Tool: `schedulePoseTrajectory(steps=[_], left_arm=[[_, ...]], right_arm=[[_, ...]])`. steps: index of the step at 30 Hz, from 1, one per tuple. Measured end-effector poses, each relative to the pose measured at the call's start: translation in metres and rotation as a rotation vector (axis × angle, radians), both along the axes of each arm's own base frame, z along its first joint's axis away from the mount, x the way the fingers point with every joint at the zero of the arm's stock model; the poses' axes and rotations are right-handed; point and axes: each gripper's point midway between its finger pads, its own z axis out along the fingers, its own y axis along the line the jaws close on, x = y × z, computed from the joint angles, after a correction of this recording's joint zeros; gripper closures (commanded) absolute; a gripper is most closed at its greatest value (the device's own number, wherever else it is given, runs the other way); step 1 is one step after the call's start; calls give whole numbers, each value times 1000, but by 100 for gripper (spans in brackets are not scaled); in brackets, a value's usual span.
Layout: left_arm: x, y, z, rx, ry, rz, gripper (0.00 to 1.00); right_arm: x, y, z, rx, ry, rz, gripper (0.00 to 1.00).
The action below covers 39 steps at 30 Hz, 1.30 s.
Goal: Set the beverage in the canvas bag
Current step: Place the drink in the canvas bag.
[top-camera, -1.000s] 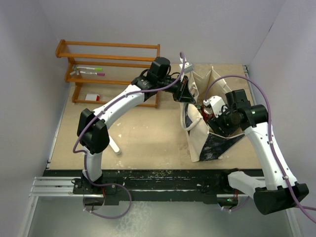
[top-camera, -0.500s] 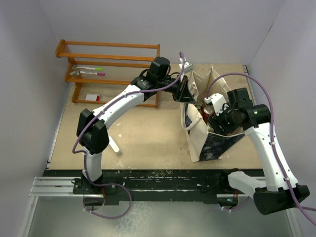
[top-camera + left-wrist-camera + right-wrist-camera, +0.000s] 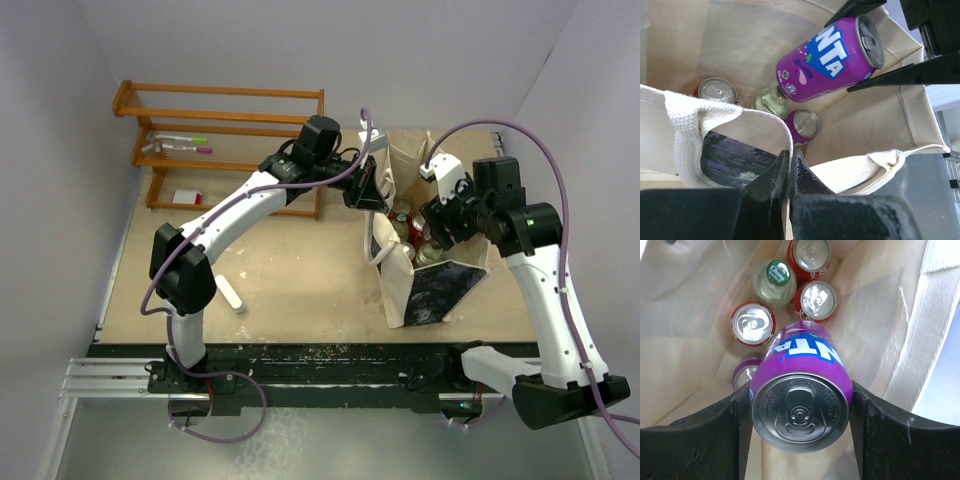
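The cream canvas bag [image 3: 398,285] with a dark print stands at the right of the table, its mouth open. My left gripper [image 3: 372,195] is shut on the bag's near rim [image 3: 740,120], the jaws [image 3: 790,157] pinching the cloth. My right gripper [image 3: 432,228] is shut on a purple Fanta can [image 3: 800,390] and holds it on its side at the bag's mouth. The can also shows in the left wrist view [image 3: 832,57]. Inside the bag stand red cans [image 3: 752,323], a green-capped bottle [image 3: 774,280] and another purple can [image 3: 745,374].
A wooden rack [image 3: 220,120] with markers [image 3: 180,143] stands at the back left. A small white object [image 3: 231,296] lies on the table near the left arm. The bag's loop handle [image 3: 920,330] hangs at the left of the can. Walls close in on both sides.
My right gripper has moved back and up with the purple can, from lower inside the bag to its mouth. The bag's mouth now stands wider open. The left gripper keeps its hold.
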Motion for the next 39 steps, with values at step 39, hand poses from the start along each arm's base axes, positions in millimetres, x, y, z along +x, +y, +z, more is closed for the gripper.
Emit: schedulePoseTrajectory(steps=[39], left_arm=[[-6,9,-71,246,-123,-90,100]], right_arm=[[9,0,-29,68,-194,-56,100]])
